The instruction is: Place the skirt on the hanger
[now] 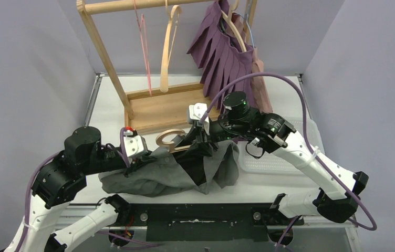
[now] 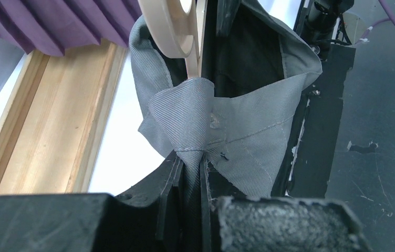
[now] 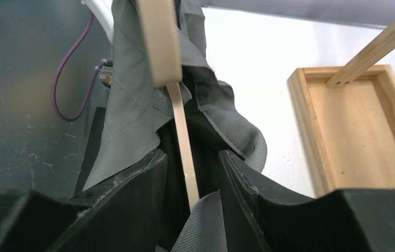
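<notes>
Our left gripper (image 2: 190,167) clenched on the crumpled grey, black-lined skirt (image 2: 248,131); our right gripper (image 3: 191,160) astride the wooden hanger (image 3: 158,42), hold impossible to tell.

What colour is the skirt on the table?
Grey skirt, black inside; clearest in left wrist view.

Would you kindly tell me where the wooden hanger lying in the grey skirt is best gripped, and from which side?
Probably at the wooden hanger's curved hook, approached from above on the rack side. That loop lies bare outside the cloth, while the grey skirt covers its shoulders and most of its thin bar. The left pincer pinches the skirt's edge.
</notes>
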### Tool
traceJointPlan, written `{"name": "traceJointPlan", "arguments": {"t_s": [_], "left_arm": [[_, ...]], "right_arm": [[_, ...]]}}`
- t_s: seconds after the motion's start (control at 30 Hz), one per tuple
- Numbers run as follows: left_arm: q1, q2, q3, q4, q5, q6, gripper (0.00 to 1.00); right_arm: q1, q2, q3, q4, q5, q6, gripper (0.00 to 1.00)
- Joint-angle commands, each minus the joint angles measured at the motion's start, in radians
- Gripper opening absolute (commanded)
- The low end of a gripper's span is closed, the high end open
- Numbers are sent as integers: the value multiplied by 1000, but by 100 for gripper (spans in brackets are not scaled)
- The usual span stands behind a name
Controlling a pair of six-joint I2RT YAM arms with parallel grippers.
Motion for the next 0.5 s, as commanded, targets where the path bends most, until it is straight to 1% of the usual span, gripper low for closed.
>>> {"name": "traceJointPlan", "arguments": {"t_s": [0.0, 0.07, 0.1, 0.13, 0.2, 0.27, 0.3, 0.33, 0.4, 0.47], "left_arm": [[1, -13, 42, 100, 50, 13, 0], [1, -20, 39, 107, 53, 7, 0], [1, -23, 37, 111, 54, 5, 0], [1, -27, 35, 115, 52, 3, 0], [1, -39, 30, 121, 36, -4, 0], [1, -54, 24, 125, 13, -18, 0], [0, -65, 20, 131, -11, -40, 1], [1, -79, 15, 136, -36, -60, 4], [-1, -117, 0, 153, -109, -114, 11], [-11, -162, -21, 165, -163, -158, 16]], "right_arm": [[12, 4, -33, 71, -33, -15, 45], [15, 3, -56, 91, -16, -6, 49], [16, 5, -62, 98, -13, -4, 49], [18, 8, -65, 101, -13, -3, 47], [19, 12, -63, 93, -11, -4, 32], [20, 6, -60, 85, -2, -6, 12], [21, -3, -59, 80, 7, -4, 4], [19, -18, -62, 75, 17, -3, 0], [20, -61, -78, 67, 36, -4, 0], [18, -119, -96, 57, 49, 1, 0]]}}
